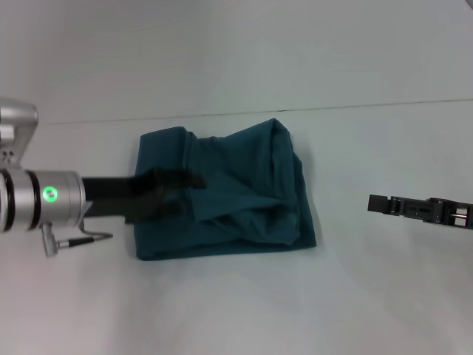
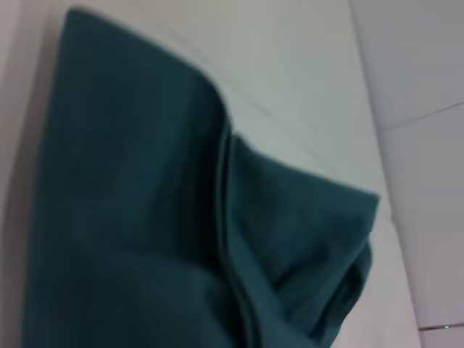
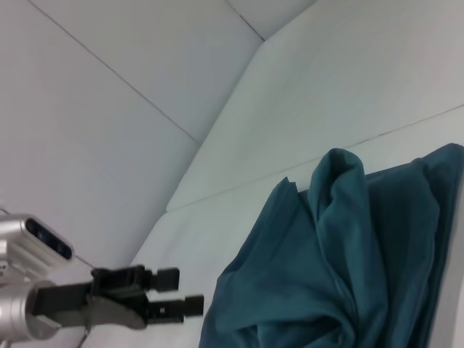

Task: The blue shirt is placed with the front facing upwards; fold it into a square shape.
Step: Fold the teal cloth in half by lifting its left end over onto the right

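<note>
Silver arm (image 1: 44,198) — green light, black claw (image 1: 188,192).

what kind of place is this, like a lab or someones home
Probably a lab or test bench, not a home: a bare white table holds only the blue shirt, with a plain white wall behind. The left tool is over the shirt, the right tool off to its side.
</note>
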{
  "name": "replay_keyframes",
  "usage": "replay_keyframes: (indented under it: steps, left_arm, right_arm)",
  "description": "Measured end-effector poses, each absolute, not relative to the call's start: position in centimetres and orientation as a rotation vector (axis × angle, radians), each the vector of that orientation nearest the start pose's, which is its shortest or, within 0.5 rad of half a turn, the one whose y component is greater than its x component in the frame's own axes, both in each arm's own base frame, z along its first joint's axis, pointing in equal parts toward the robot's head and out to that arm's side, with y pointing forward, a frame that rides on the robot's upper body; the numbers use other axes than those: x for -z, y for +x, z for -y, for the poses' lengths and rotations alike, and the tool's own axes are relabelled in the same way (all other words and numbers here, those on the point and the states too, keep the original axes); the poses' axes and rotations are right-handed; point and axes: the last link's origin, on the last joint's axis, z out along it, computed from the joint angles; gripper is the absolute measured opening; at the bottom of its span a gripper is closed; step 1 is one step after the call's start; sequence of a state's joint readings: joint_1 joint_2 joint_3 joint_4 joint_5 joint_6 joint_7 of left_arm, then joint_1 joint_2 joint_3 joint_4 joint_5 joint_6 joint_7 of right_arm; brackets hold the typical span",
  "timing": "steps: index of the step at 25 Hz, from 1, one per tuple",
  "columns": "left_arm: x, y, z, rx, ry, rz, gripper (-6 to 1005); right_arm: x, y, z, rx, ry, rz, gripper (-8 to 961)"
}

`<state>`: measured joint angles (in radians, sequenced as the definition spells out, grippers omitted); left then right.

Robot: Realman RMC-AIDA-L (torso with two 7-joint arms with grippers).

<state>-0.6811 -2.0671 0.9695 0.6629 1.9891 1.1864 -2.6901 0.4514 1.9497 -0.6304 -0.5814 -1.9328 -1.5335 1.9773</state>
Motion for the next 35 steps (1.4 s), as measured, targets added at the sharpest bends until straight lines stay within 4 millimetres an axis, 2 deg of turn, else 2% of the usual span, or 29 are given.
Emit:
replay_keyframes:
  steps: [8, 13, 21, 27, 30, 35]
  left_arm:
    - [4.2, -23.0, -38.7, 0.599, -2.038, 2.114, 746]
    - [5.3, -22.1, -38.9, 0.6, -2.06, 2.103, 746]
    - [6.6, -21.7, -39.4, 0.574, -2.044, 2.102, 747]
    - [6.9, -20.8, -40.0, 0.642, -2.042, 2.056, 744]
    - [6.8, -21.1, -40.1, 0.639, -2.035, 2.062, 741]
    - [6.0, -20.9, -40.2, 0.8, -2.029, 2.009, 740]
  right_arm:
    - [-5.2, 31.6, -32.2, -0.843, -2.302, -1.535, 884]
    - [-5.1, 31.6, -32.2, -0.844, -2.306, -1.53, 885]
    - [-5.0, 31.7, -32.0, -0.844, -2.302, -1.536, 885]
    - [-4.9, 31.8, -31.9, -0.845, -2.299, -1.539, 885]
    - [-5.0, 31.8, -31.9, -0.846, -2.297, -1.539, 885]
    - [-5.0, 31.8, -31.9, -0.848, -2.295, -1.539, 885]
